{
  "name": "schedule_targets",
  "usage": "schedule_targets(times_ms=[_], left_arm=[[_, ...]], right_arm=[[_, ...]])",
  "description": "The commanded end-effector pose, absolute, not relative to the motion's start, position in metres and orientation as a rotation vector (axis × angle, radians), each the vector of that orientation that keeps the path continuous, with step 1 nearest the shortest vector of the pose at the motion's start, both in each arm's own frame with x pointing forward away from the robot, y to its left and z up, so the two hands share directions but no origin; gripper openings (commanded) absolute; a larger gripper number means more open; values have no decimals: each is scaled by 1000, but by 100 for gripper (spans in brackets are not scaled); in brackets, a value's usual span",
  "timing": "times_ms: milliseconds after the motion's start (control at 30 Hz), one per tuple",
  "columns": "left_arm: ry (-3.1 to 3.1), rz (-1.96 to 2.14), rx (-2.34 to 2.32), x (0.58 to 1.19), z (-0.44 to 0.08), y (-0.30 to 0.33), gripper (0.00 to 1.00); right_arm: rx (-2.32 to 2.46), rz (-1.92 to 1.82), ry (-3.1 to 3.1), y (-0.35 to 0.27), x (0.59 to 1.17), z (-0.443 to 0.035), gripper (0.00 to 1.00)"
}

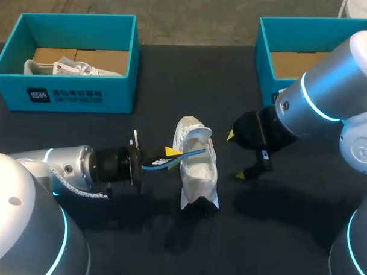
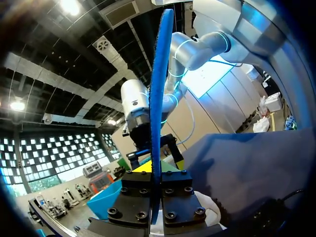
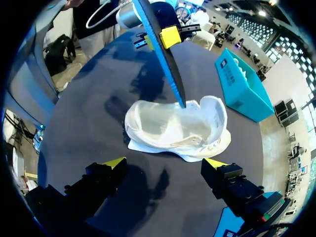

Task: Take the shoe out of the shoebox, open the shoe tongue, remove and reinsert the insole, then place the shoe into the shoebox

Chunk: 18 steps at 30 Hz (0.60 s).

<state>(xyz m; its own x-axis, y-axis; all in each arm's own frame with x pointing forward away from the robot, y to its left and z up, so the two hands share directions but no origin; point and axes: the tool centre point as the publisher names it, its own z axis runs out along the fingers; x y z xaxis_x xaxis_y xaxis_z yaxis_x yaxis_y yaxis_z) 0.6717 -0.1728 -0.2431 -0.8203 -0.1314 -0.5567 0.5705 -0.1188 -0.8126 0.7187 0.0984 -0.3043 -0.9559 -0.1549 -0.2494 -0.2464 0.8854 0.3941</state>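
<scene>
Our left gripper is clamped on one end of a blue insole. The insole's far tip reaches the opening of the white shoe, which sits mid-table. Our right gripper hangs just beside the shoe, fingers spread wide, holding nothing. Behind sit the left shoebox, holding a second shoe, and the right shoebox.
</scene>
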Motion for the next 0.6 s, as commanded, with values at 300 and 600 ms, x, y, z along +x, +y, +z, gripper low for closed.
schedule_targets(times_ms=[300, 600], left_arm=[[1694, -1970, 480, 669, -249, -185, 0], [1683, -1957, 462, 669, -258, -191, 0]], right_arm=[[-244, 575, 2900, 100, 722, -307, 100], [-303, 569, 2867, 86, 724, -303, 100]])
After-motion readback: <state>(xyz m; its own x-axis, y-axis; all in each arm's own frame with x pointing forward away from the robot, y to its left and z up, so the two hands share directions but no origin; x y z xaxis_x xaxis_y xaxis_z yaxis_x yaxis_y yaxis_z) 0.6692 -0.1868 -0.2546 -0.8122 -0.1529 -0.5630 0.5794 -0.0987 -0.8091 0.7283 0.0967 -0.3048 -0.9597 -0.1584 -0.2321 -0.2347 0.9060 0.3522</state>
